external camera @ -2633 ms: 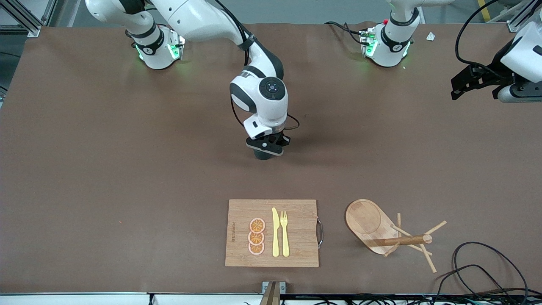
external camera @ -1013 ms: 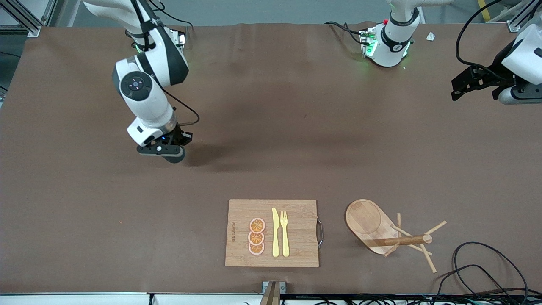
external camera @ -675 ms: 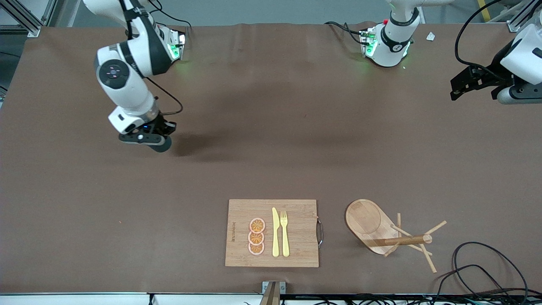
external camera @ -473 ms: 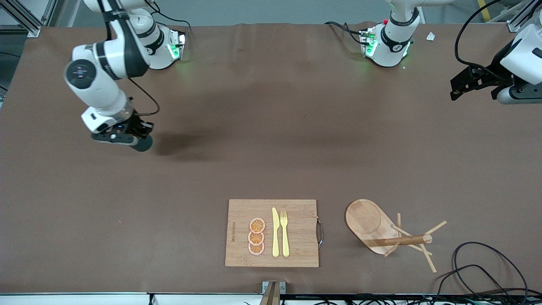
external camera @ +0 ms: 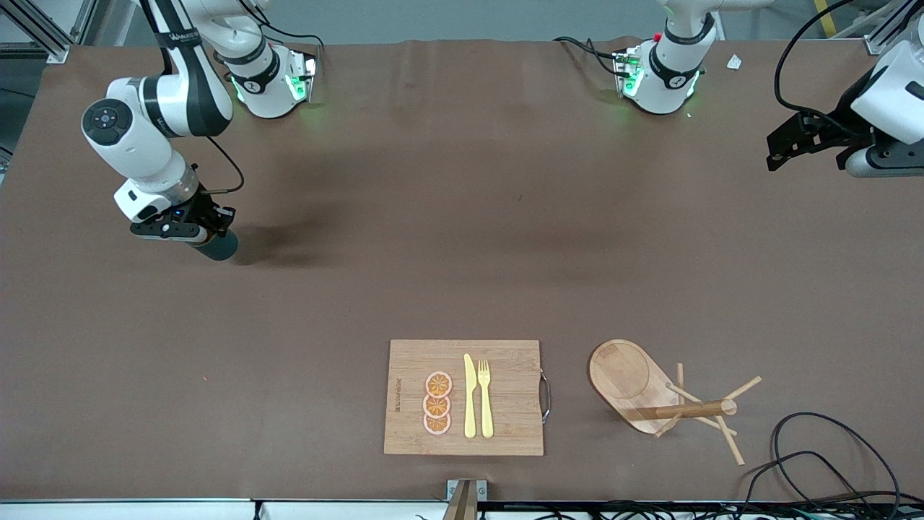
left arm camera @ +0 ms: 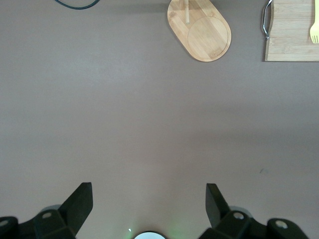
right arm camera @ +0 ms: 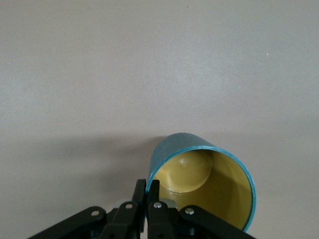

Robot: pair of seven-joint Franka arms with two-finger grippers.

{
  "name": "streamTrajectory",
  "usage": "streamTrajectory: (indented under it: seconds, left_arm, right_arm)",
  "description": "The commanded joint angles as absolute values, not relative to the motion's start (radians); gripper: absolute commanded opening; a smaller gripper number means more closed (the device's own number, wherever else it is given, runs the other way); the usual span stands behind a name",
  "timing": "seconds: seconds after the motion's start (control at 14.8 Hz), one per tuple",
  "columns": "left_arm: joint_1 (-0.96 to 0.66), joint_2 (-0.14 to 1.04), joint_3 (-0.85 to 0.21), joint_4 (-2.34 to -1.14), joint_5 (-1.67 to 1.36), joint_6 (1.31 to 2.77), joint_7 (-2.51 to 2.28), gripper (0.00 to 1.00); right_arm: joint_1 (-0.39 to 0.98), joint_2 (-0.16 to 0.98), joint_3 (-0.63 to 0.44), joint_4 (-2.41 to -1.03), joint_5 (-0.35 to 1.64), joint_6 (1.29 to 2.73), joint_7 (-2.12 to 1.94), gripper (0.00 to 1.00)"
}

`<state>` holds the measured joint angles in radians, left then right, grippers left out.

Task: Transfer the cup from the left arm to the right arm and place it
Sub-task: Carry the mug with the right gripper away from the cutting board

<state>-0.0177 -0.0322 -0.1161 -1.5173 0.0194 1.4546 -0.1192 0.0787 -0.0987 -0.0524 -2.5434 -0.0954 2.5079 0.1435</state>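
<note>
Right gripper (right arm camera: pixel 148 191): jaws pinch the cup (right arm camera: pixel 209 179) wall at its rim, one inside, one outside; cup hangs over the table (external camera: pixel 462 238).
Left gripper (left arm camera: pixel 149 199): jaws spread, empty, waiting.

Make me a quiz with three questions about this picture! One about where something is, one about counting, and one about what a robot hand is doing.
1. Where do the knife and fork lie?
A. on the wooden board
B. in the cup
C. on the peg stand

2. How many orange slices are on the board?
A. one
B. three
C. five

3. What is the right gripper doing?
A. hanging open and empty
B. holding the fork
C. pinching the cup's rim

Answers:
1 A, they lie side by side on the board.
2 B, three slices sit in a row.
3 C, its fingers are shut on the teal cup's wall, over the right arm's end of the table.
</note>
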Motion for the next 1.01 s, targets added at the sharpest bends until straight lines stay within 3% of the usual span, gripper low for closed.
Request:
streamTrajectory:
  seconds: [0.0, 0.95]
  left_arm:
    - [-0.014, -0.038, -0.121, -1.509, 0.018, 1.453, -0.127, 1.0]
    - [-0.012, -0.038, -0.121, -1.509, 0.021, 1.459, -0.14, 1.0]
  right_arm:
    - [0.06, -0.1, -0.048, -2.566, -0.098, 2.536, 0.127, 0.0]
    - [-0.023, 0.023, -0.046, -2.568, -0.098, 2.642, -0.136, 0.0]
